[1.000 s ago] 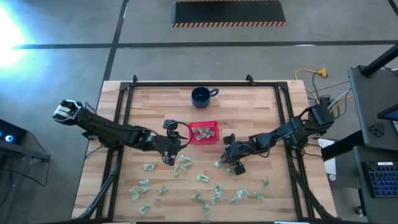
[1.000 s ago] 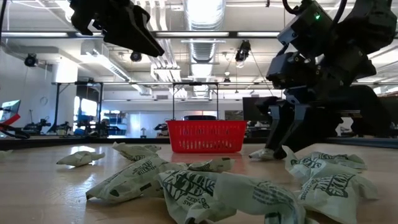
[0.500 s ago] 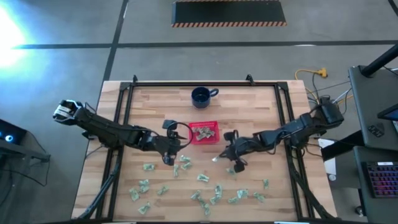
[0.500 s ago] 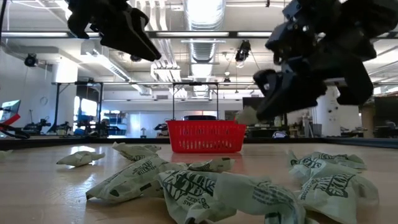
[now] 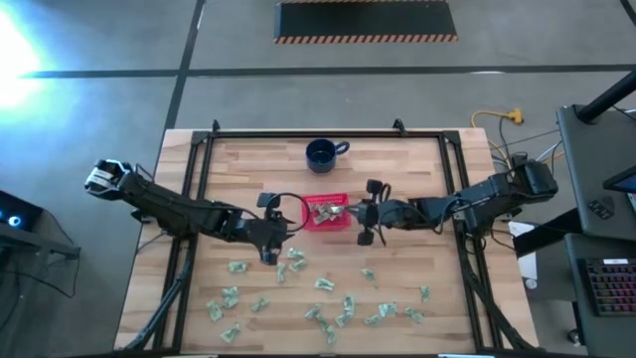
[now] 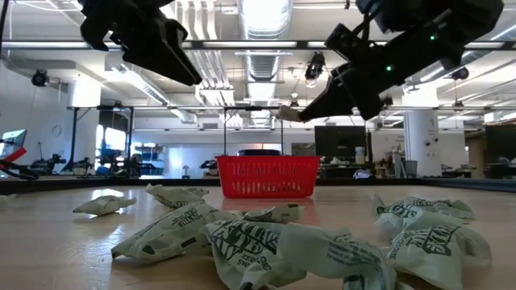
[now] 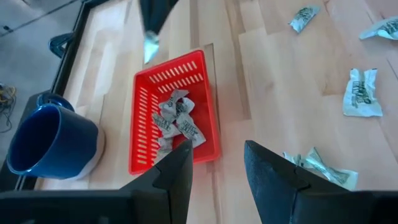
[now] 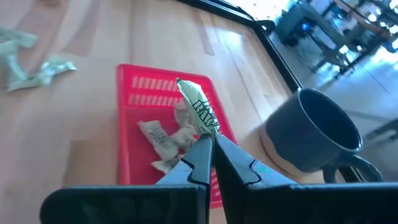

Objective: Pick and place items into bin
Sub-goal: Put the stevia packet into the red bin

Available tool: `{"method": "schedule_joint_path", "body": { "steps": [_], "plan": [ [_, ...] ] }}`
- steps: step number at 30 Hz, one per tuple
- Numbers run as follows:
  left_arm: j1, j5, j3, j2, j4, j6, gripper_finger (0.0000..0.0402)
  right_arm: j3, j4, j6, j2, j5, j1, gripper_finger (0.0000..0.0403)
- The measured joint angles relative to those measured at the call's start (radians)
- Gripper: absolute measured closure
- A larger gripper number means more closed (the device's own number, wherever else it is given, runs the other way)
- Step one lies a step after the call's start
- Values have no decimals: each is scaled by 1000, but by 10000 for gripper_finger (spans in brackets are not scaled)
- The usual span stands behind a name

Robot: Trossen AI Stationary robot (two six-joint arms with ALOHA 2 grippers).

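- Pale green crumpled wrapper, light and soft, is pinched by 1 end in the closed right pincer above the red bin.
- Left pincer hovers part-open, empty, beside the bin.
- Loose wrappers on the surface look easiest taken mid-body.

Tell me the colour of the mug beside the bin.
Dark blue mug, clearest in the left wrist view.

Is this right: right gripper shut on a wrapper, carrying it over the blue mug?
Not quite. The right gripper is shut on a wrapper, but it carries it over the red bin, not the blue mug, which stands beside the bin. The right wrist view shows it.
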Motion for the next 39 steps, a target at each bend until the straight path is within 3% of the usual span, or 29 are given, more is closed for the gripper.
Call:
{"method": "schedule_joint_path", "body": {
  "steps": [8,12,21,29,34,39],
  "plan": [
    [-4,0,0,0,-7,-2,273,55,-5,8,72,-4,-45,394],
    [-4,0,0,0,-8,-2,273,90,-25,7,111,-58,-58,387],
    [-4,46,-1,0,-55,-55,273,133,-70,-17,144,-72,-60,313],
    [-21,278,-1,0,-244,-306,273,124,-114,-76,88,-125,-48,276],
    [-106,288,-2,0,-438,-530,274,118,-145,-95,78,-203,-42,277],
    [-210,289,-3,0,-495,-719,275,116,-148,-112,76,-278,-41,286]
  ]
}}
